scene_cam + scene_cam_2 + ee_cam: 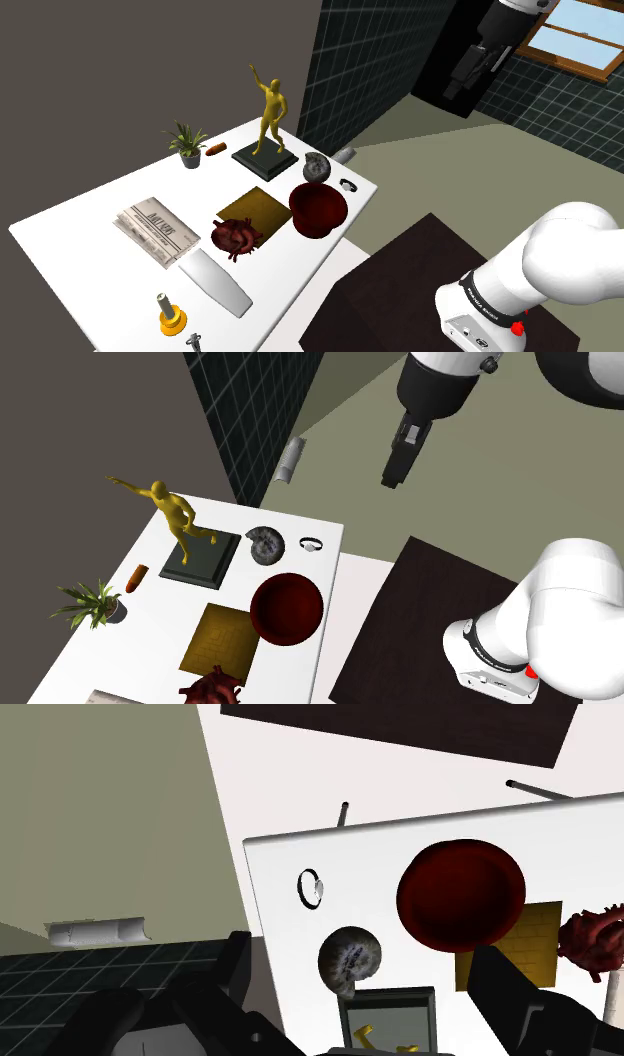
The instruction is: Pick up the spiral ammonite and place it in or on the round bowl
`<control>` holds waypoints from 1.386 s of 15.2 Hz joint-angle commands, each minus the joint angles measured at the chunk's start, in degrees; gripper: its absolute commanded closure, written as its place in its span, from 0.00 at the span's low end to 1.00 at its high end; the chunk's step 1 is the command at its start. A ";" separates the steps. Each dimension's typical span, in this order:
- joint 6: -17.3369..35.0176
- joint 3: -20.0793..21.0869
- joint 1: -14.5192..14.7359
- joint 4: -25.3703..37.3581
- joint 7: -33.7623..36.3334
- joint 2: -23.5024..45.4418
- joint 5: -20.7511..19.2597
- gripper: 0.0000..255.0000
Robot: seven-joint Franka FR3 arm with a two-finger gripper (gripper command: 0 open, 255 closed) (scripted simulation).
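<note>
The gripper [360, 954] is open: in the wrist view its two black fingers [238, 966] stand wide apart and nothing is held between them. In this view the ammonite [350, 956], grey and spiral, appears in the gap between the fingers, but it lies on the white table [280, 864], well apart from them.

In the second exterior view the gripper [395, 467] hangs in the air, at about 2 o'clock from the ammonite [264, 544]. The ammonite is near the table [325, 567] edge, just beside the dark red bowl [285, 584], at about 11 o'clock from it. A small ring [311, 545] lies at 3 o'clock from the ammonite, and a yellow statue [180, 517] on a dark base stands at 9 o'clock. A yellow-brown mat [220, 637] lies at 8 o'clock from the bowl.
</note>
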 commanded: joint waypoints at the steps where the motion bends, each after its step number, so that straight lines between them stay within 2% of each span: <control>1: 0.00 0.00 0.00 0.00 0.00 0.00 0.00 0.00; 7: 12.77 3.20 0.13 -6.23 3.73 5.42 -1.56 0.00; 13: 25.31 6.56 -0.60 -9.25 8.48 14.11 -4.61 0.00; 17: 33.01 8.94 -1.74 -9.34 12.65 21.49 -8.14 0.00; 21: 39.59 11.30 -3.32 -7.77 18.06 29.85 -13.49 0.00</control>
